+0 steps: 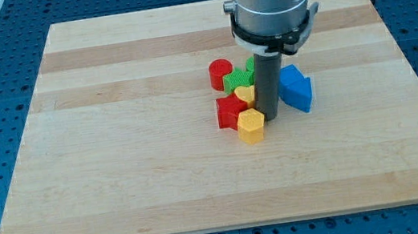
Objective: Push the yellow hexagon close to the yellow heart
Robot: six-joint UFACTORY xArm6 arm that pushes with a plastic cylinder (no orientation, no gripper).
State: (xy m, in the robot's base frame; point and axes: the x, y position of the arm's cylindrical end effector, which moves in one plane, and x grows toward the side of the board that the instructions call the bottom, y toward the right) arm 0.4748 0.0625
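Observation:
The yellow hexagon (251, 126) sits near the board's middle, at the bottom of a cluster of blocks. The yellow heart (246, 93) lies just above it, partly hidden behind the rod. My tip (270, 116) rests on the board right beside the hexagon's upper right edge and to the right of the heart. Whether the tip touches the hexagon cannot be told.
A red star-like block (230, 112) touches the hexagon's upper left. A red cylinder (221, 73) and a green block (240, 79) sit above the heart. A blue block (296, 88) lies to the rod's right. The wooden board (116, 145) lies on a blue perforated table.

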